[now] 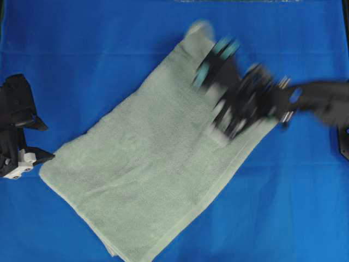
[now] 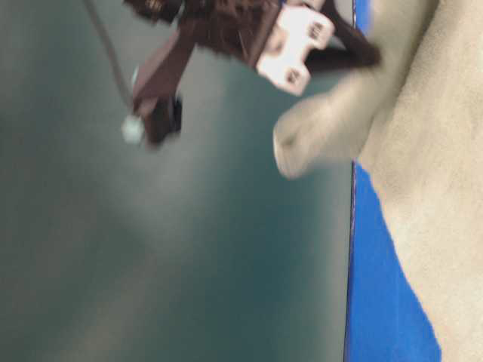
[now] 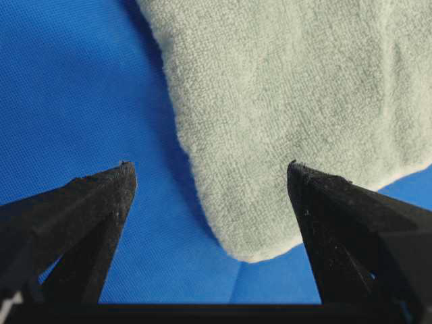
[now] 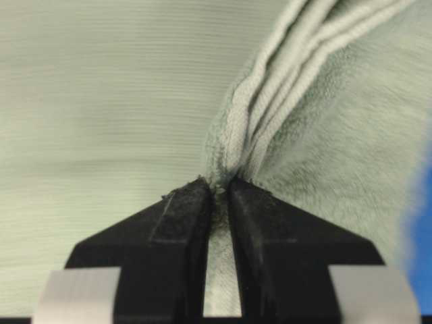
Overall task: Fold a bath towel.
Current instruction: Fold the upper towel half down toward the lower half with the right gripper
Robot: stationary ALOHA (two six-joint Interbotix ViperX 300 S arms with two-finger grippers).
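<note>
The bath towel point(image 1: 147, 180) is spread diagonally on the blue-covered tabletop point(image 1: 65, 33), already doubled over, with stacked layers visible along its lower edge. In the right wrist view, the right claw point(image 4: 219, 192) is seen nearly shut on a bunched hem of the towel, several hemmed layers being gathered between its tips. In the overhead view this claw is blurred above the towel's upper right part, and the pinched corner is lifted clear of the cloth below. In the table-level view a lifted flap of towel is seen hanging beneath the arm.

The left claw point(image 3: 209, 179) is held wide open and empty, just off the towel's left corner point(image 3: 253, 250), which lies flat on the tabletop between its tips without being touched.

The step in hand is judged to be a fold: one corner is being carried across the towel by the right arm. For the next move, the held hem would need to be brought over to the opposite edge and laid down so that the edges meet, with the grip released only once the cloth is resting. The near corner could be pinned by the left claw so that the lower layers are not dragged.
</note>
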